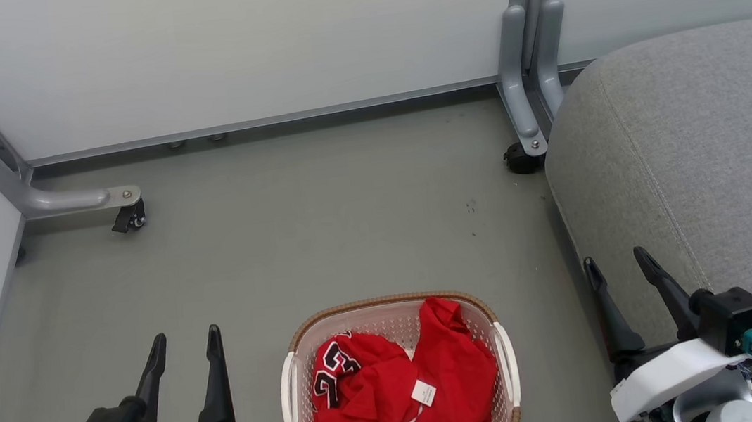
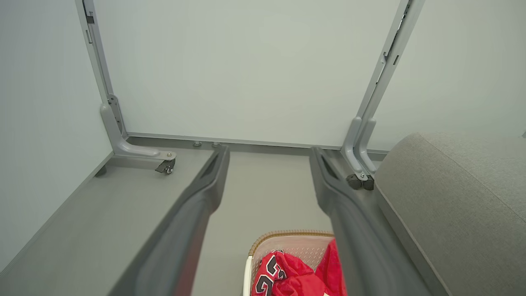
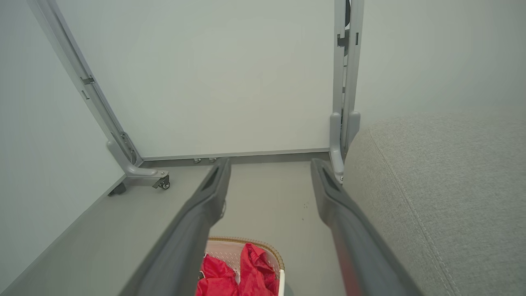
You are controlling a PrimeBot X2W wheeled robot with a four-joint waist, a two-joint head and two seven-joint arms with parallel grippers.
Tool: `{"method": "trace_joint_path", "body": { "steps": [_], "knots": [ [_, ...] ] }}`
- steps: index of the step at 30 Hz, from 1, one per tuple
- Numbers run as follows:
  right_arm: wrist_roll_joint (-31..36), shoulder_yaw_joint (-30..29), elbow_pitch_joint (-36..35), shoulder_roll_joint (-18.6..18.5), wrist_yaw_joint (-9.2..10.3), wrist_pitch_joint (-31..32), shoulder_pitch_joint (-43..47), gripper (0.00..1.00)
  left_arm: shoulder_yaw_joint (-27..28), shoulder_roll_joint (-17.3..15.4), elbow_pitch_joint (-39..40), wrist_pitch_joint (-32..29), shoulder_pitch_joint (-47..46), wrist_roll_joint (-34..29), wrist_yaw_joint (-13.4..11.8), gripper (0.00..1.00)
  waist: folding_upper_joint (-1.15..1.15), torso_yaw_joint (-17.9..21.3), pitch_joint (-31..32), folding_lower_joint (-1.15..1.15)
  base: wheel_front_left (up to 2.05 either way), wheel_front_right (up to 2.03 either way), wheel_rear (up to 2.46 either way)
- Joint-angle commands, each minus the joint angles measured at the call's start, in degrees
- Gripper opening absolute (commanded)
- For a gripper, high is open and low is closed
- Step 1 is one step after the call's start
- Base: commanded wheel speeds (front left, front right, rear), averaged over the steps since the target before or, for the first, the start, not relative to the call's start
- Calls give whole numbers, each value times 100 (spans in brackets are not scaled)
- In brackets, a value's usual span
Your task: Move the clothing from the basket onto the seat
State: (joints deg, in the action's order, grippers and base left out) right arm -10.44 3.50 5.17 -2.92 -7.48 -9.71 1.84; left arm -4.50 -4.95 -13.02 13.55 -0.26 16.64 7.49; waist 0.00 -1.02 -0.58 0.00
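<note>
- Left gripper (image 1: 186, 334) hovers low, left of the basket (image 1: 386, 303), fingers spread apart and holding nothing.
- Right gripper (image 1: 613, 256) hovers right of the basket, by the edge of the seat (image 1: 695, 153), likewise spread and empty.
- Between them the basket stands on the grey floor (image 1: 322, 231), near the seat.
- Inside it the clothing lies crumpled: a lettered jersey (image 1: 346, 384) on the left, a plain red garment (image 1: 461, 364) with a white tag (image 1: 423, 392) on the right.

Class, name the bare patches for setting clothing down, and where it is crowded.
The seat is bare across its visible top, right of the partition leg. The floor between basket and partition is bare. The basket is crowded with clothing.
</note>
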Motion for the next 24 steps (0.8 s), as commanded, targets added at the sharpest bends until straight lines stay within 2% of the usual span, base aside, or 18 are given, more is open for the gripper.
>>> {"method": "trace_joint_path", "body": {
  "steps": [1, 14, 24],
  "knots": [
    [130, 17, -59, -12, -2, -45, 32, 100, 14, -8, 3, 48, 68, -139, 1, 100, 0, -2, -2, 0, 0, 0, 0],
    [591, 93, -99, -4, -1, -126, 110, 100, 28, 32, -57, 181, 106, -564, 1, 100, 0, 5, -29, 0, 0, 0, 0],
    [480, 99, -22, -4, -1, -145, 63, 100, 80, 52, -77, 167, 87, -450, 1, 100, 0, 24, -48, 0, 0, 0, 0]
  ]
}}
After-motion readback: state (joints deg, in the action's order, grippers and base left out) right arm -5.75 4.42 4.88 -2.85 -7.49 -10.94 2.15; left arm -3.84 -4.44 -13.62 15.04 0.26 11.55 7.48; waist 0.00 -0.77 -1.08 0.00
